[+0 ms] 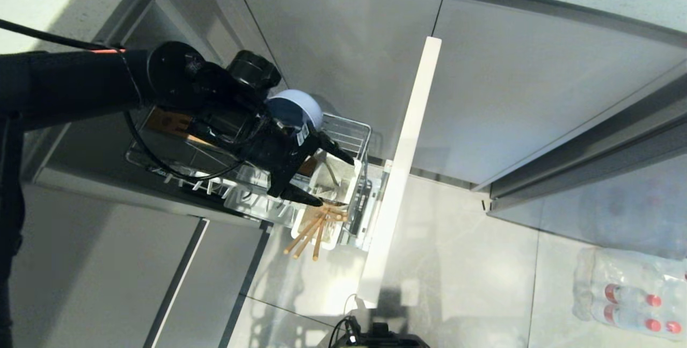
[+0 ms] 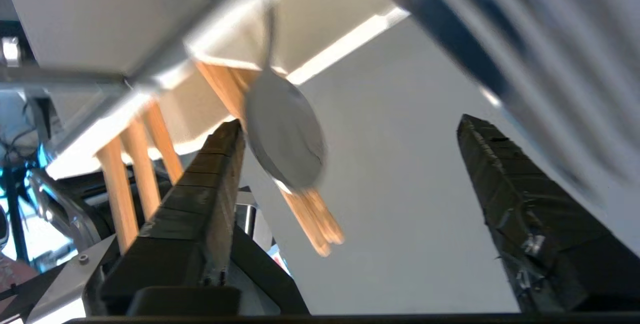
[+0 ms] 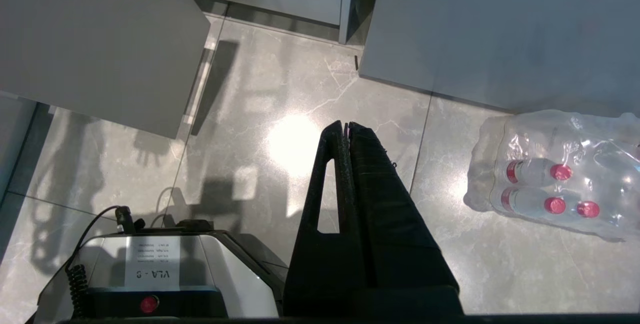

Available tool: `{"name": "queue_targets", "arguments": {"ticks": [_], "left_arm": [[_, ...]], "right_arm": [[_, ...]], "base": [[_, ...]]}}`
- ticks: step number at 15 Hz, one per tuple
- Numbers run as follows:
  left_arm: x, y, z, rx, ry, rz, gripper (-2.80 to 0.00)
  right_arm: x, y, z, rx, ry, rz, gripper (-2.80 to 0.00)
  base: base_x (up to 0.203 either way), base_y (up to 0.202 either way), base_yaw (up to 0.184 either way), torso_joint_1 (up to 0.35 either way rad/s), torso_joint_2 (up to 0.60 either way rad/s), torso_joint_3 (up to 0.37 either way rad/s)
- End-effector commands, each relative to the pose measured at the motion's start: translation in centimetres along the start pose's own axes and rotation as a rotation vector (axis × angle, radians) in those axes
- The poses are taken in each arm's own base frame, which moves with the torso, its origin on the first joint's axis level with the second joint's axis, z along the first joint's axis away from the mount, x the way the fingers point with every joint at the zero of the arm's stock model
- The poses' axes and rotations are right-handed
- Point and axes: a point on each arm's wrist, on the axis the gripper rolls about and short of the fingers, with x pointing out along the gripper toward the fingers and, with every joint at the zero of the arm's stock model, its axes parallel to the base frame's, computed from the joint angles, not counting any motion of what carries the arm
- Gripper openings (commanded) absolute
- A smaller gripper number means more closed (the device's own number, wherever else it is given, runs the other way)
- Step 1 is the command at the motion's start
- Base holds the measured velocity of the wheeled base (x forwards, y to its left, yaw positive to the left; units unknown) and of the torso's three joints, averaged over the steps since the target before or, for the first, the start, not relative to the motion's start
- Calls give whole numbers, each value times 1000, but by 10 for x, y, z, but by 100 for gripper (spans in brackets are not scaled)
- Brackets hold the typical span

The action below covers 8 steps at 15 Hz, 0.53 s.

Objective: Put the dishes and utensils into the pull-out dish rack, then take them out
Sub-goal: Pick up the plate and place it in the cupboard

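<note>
The pull-out dish rack [image 1: 350,134] stands drawn out from the cabinet behind its narrow white front [image 1: 408,149]. A periwinkle-blue bowl [image 1: 296,109] sits in the rack, partly hidden by my left arm. My left gripper [image 1: 336,182] hangs open over the white utensil cup [image 1: 343,176]. Wooden chopsticks [image 1: 311,232] stick out of that cup. In the left wrist view the gripper [image 2: 350,121] has its fingers wide apart and grips nothing. The blurred grey spoon [image 2: 285,139] and chopsticks [image 2: 312,221] jut from the cup close to one finger [image 2: 215,174]. My right gripper [image 3: 346,125] is shut and points at the floor.
Grey cabinet doors [image 1: 333,31] rise behind the rack, and an open cabinet bay lies at the left. A shrink-wrapped pack of water bottles [image 1: 628,289] lies on the tiled floor at the right. My own base [image 3: 150,269] is below the right gripper.
</note>
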Motion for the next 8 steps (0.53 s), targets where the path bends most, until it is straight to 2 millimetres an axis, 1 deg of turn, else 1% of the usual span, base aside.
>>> {"name": "queue_targets", "arguments": {"ticks": [1, 4, 7, 8], "left_arm": [[-15, -7, -8, 15, -17, -24, 0], [-33, -15, -18, 40, -41, -53, 0], [-57, -25, -34, 70, -71, -91, 0], [-66, -28, -41, 81, -78, -101, -280]], "right_arm": [[0, 0, 0, 0, 1, 0, -280], [0, 0, 0, -1, 1, 0, -280], [0, 0, 0, -1, 1, 0, -280], [0, 0, 0, -1, 1, 0, -280]], "base": [[0, 0, 0, 0, 0, 0], [0, 0, 0, 0, 0, 0], [0, 0, 0, 0, 0, 0], [0, 0, 0, 0, 0, 0]]}}
